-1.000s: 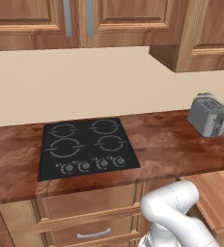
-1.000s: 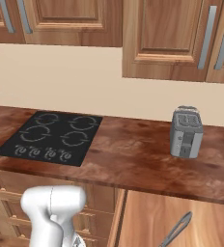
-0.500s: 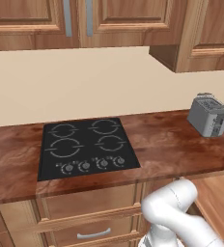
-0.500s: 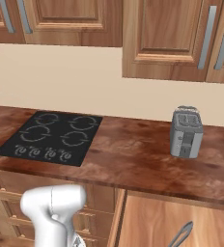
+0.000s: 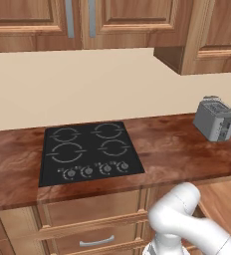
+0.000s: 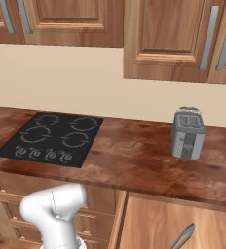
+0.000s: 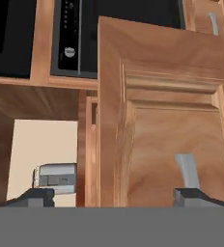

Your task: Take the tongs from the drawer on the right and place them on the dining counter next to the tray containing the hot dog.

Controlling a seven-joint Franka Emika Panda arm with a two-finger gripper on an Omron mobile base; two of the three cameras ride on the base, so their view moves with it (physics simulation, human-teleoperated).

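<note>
Your gripper (image 7: pixel 111 195) stands spread wide, holding nothing, facing the drawer (image 7: pixel 172 120) front; the tongs (image 6: pixel 182 237) lie inside, lengthwise front-to-back.

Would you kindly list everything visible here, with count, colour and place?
slim grey-silver metal tongs: one, grey, inside the open drawer
wide shallow wooden drawer: one, medium brown, open below the counter
black four-burner stovetop: one, black, set into the counter's left part
glossy wood-grain counter: one, reddish brown, along the wall
boxy metal toaster: one, silver-grey, counter's right
wooden upper cabinets: several, brown, overhead
two-finger gripper: one, dark tips, open, facing the drawer front
robot arm: one, white, bottom of base views
</note>
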